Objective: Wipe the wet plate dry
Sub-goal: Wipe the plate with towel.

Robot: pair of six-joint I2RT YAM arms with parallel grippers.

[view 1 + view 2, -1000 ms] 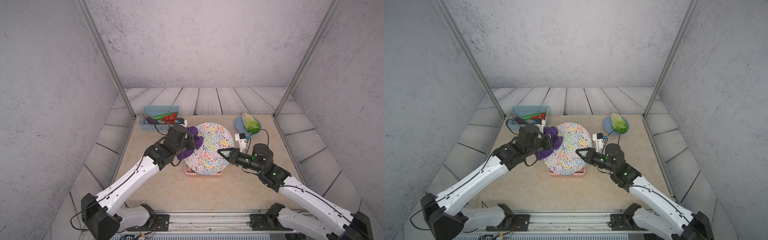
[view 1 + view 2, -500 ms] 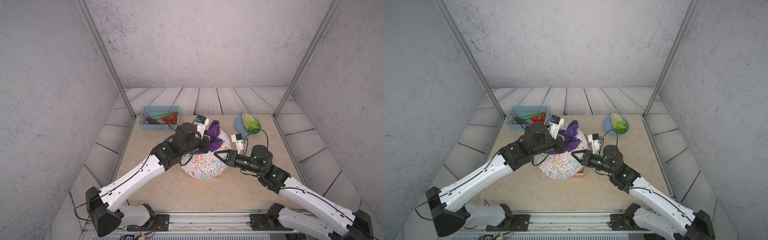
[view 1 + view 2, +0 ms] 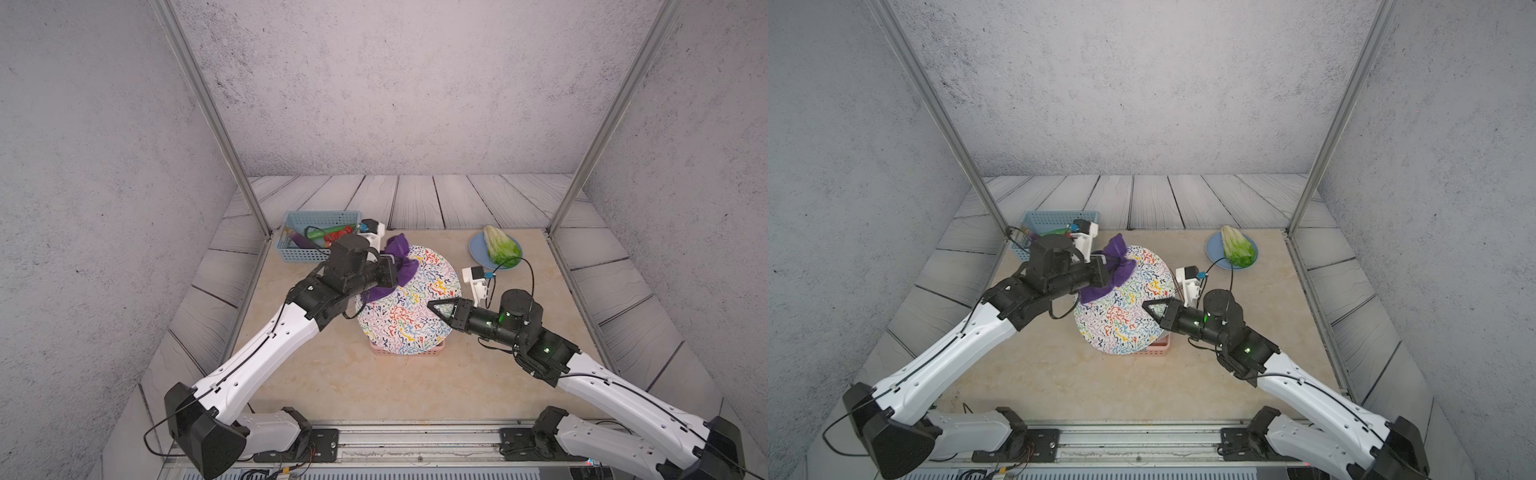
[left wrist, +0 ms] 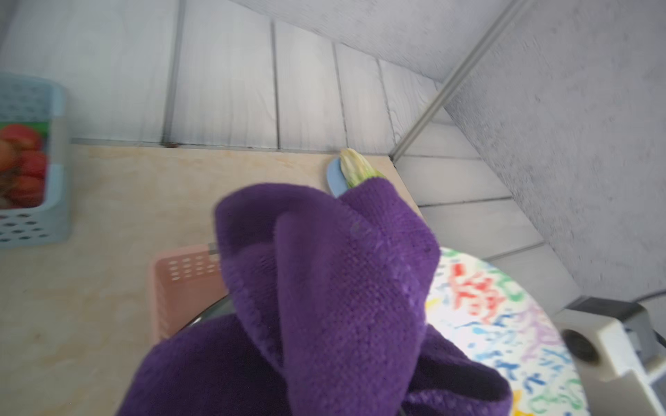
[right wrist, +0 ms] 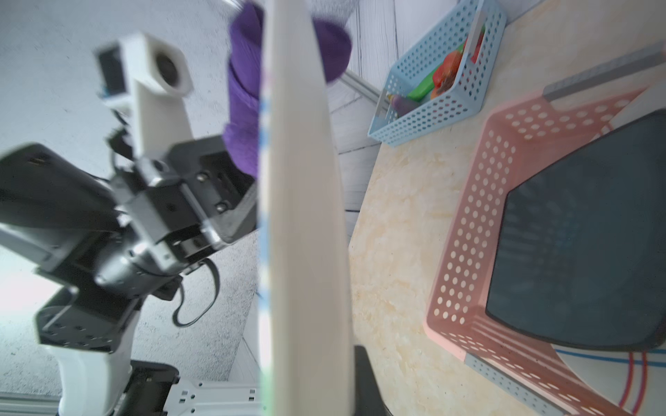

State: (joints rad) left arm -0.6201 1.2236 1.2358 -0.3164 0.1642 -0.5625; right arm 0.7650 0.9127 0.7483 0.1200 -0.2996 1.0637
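Purple cloth [image 3: 397, 266], bunched in the closed left gripper [image 3: 388, 272], lies over the far left rim of the patterned plate [image 3: 409, 320]. The right gripper [image 3: 438, 306] is clamped on the plate's right rim and holds it tilted above the pink basket [image 3: 415, 355] near the middle of the table [image 3: 374, 386]. To wipe well, I judge the cloth should sweep the whole face in overlapping passes with light, even pressure, against a firm right grip so the plate neither twists nor slips (a wet rim is probably slick). The back likely needs a pass too. The table is a pale, stone-look slab. A blue basket [image 3: 307, 255] of vegetables sits at its far left corner, and a small blue dish [image 3: 476, 249] with lettuce [image 3: 500, 245] sits near its far right corner. Grey planks and rough grey walls close the space in.
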